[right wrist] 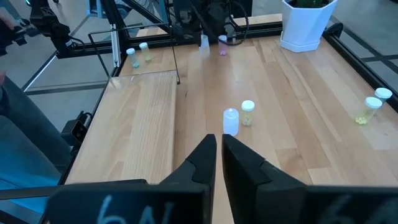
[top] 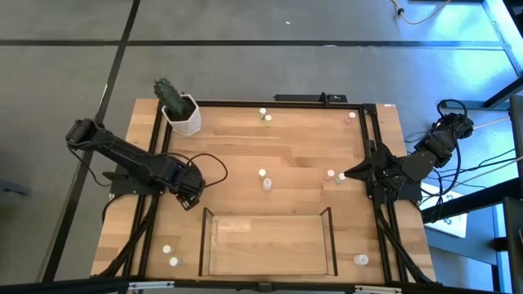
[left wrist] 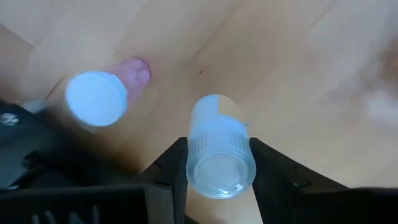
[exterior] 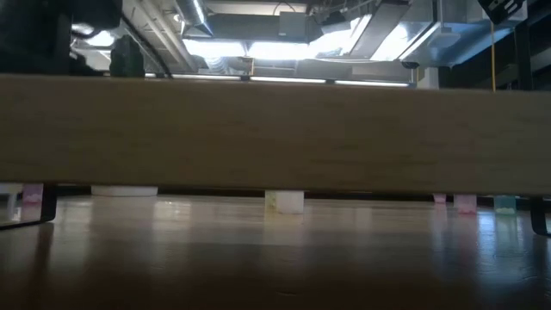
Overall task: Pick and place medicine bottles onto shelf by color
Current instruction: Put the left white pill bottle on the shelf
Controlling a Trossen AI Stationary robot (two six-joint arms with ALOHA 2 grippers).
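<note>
1. the left gripper [left wrist: 219, 163] is clenched on a clear bottle [left wrist: 219, 149], at the table's left side beside the shelf's [top: 204, 237] far left corner.
2. a pink bottle [left wrist: 106, 93] stands just beside the held one.
3. the right gripper [right wrist: 219, 149] waits at the table's right edge, fingers pressed together, holding nothing.

Pink bottle [left wrist: 109, 93] — beside left end effector [left wrist: 217, 165]

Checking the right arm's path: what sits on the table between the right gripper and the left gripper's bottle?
In the right wrist view, two small bottles stand mid-table between the right gripper and the far left gripper, which closes on a clear bottle.
</note>
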